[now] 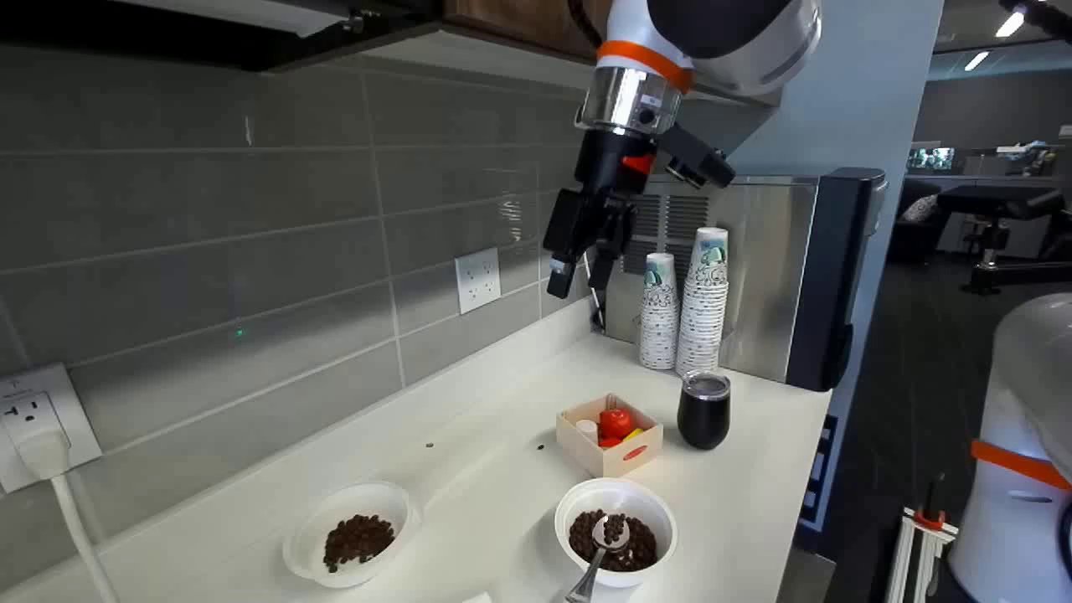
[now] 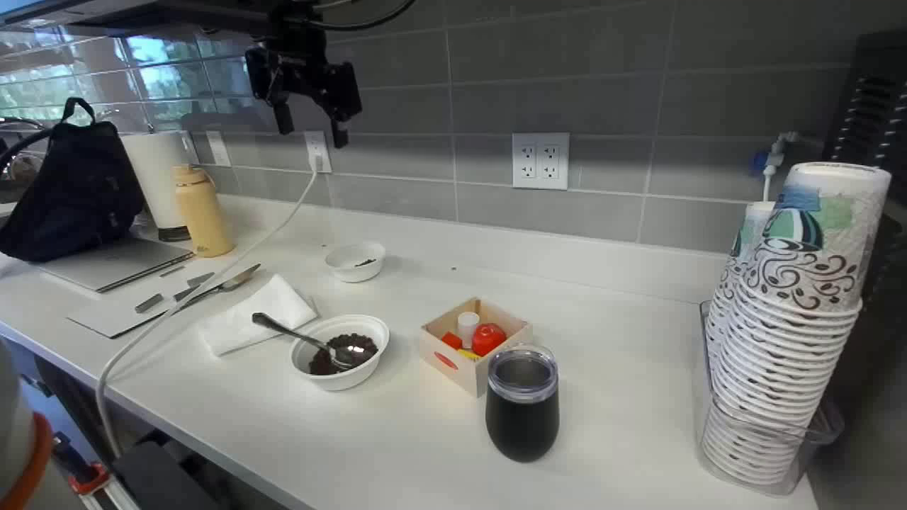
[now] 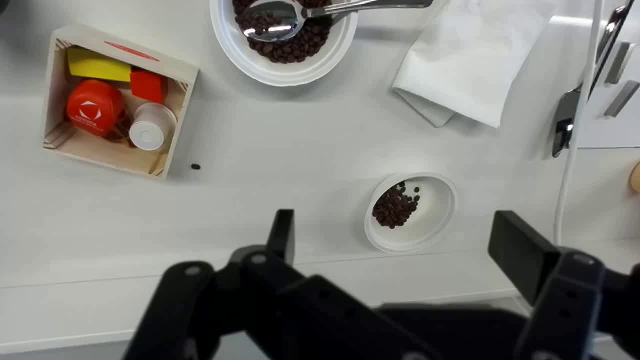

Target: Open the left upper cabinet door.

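Observation:
A strip of brown wood upper cabinet front (image 1: 523, 23) shows at the top edge of an exterior view, partly behind the arm. I cannot tell whether it is the left upper door. No black bar handle shows, and most of the cabinet front is out of view. My gripper (image 1: 581, 276) hangs below the cabinet, beside the grey tiled wall, pointing down. It also shows in an exterior view (image 2: 312, 129) and in the wrist view (image 3: 392, 235). Its fingers are wide apart with nothing between them, high above the counter.
Below are a white bowl of dark beans (image 3: 410, 212), another bowl with a spoon (image 1: 615, 523), a wooden box (image 1: 610, 435) and a black tumbler (image 1: 703, 410). Stacked cups (image 1: 703, 310) stand by a steel machine (image 1: 758, 276). A white cable (image 2: 205, 283) crosses the counter.

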Robot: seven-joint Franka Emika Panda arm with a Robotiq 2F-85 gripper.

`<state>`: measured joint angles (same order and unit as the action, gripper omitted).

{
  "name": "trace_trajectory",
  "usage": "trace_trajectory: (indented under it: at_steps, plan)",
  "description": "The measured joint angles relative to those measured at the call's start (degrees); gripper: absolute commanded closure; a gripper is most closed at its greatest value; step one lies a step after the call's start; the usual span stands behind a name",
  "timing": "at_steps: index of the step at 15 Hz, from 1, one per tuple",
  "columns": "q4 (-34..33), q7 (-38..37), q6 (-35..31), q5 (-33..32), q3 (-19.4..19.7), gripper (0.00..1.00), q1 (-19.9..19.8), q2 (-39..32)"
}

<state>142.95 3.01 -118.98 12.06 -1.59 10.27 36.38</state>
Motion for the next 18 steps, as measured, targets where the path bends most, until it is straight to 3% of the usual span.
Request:
trace_trajectory:
  at_steps: [10,14,18]
  plan:
    - [0.3,0.0,1.4,-0.2,-0.1,0.00,-0.6,1.0]
    - [2.3,-0.8,5.9,-2.3,-0.3,0.00,-2.7,7.0]
    - [2.7,-2.3,9.7,-8.5,-0.6,0.00,-6.8,16.2]
